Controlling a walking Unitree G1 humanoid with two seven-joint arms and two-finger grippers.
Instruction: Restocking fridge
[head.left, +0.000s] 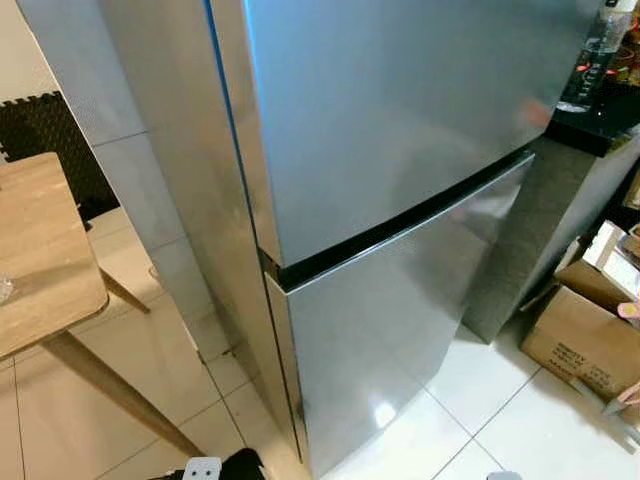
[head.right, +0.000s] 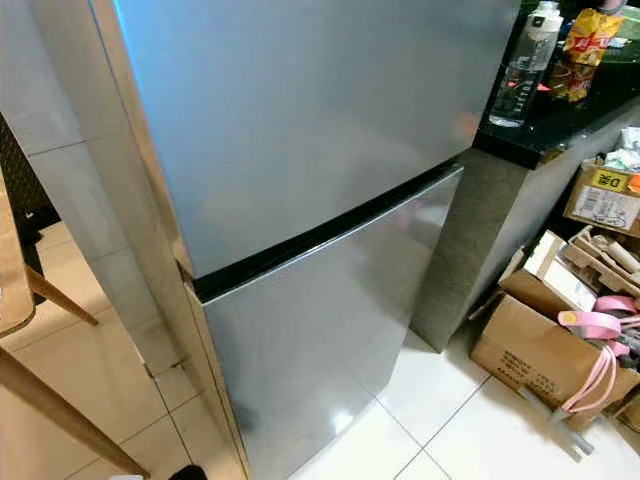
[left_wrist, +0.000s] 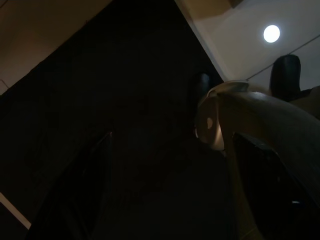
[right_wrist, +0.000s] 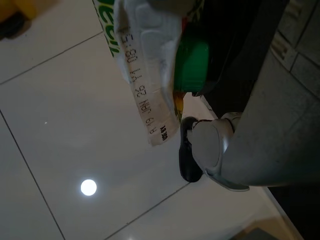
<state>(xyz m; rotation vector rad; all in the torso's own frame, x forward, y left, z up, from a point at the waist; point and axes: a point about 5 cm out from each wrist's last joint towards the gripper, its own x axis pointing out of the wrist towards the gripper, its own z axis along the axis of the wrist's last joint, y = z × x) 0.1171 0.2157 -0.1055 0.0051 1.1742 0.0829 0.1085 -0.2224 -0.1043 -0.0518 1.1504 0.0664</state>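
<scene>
A tall stainless-steel fridge stands before me with both doors closed, the upper door (head.left: 400, 100) above a dark seam and the lower door (head.left: 380, 330) below it. In the right wrist view my right gripper (right_wrist: 180, 20) hangs over the white floor tiles, shut on a white printed packet (right_wrist: 145, 65) with a green cap (right_wrist: 192, 65) and a stamped date. The left wrist view is very dark. In it my left gripper (left_wrist: 170, 200) hangs low, its two black fingers (left_wrist: 75, 200) spread apart with nothing visible between them.
A wooden table (head.left: 40, 250) with slanted legs stands to the left. Right of the fridge, a black counter (head.right: 560, 120) carries a water bottle (head.right: 520, 75) and snack bags (head.right: 585, 40). Cardboard boxes (head.right: 540, 350) and pink straps (head.right: 600, 325) crowd the floor below it.
</scene>
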